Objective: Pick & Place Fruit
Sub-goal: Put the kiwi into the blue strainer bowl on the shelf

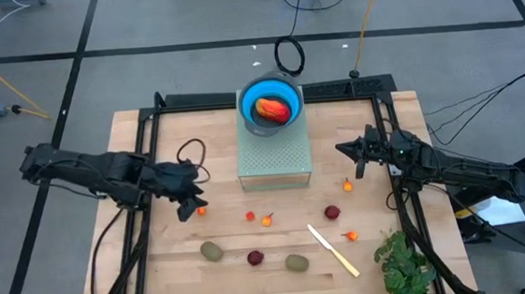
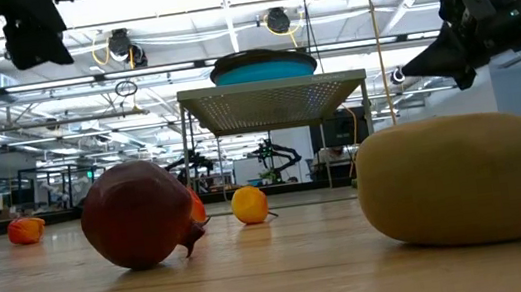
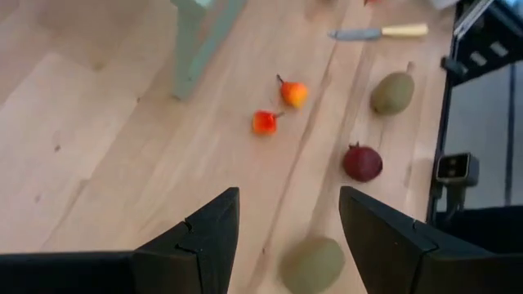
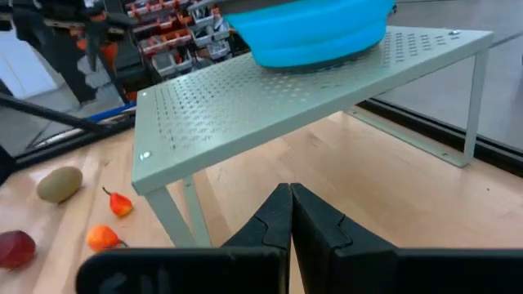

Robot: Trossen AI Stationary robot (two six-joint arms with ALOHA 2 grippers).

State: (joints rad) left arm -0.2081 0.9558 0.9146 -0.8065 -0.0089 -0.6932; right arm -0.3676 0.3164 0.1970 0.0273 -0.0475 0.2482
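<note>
The left gripper [image 1: 191, 192] hangs with fingers apart and empty above the table [image 1: 159, 268], near a small orange fruit [image 1: 201, 210] and a kiwi [image 1: 213, 251]. The right gripper [image 1: 355, 152], closed on nothing, waits beside the rack [image 1: 274, 155]. The small fruit may roll away if one finger touches it first.

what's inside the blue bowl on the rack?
The high view shows one red-orange fruit lying in the blue bowl, which sits on top of the green rack. Whatever might lie beneath that fruit is covered; the low view shows only the bowl's outer wall.
</note>
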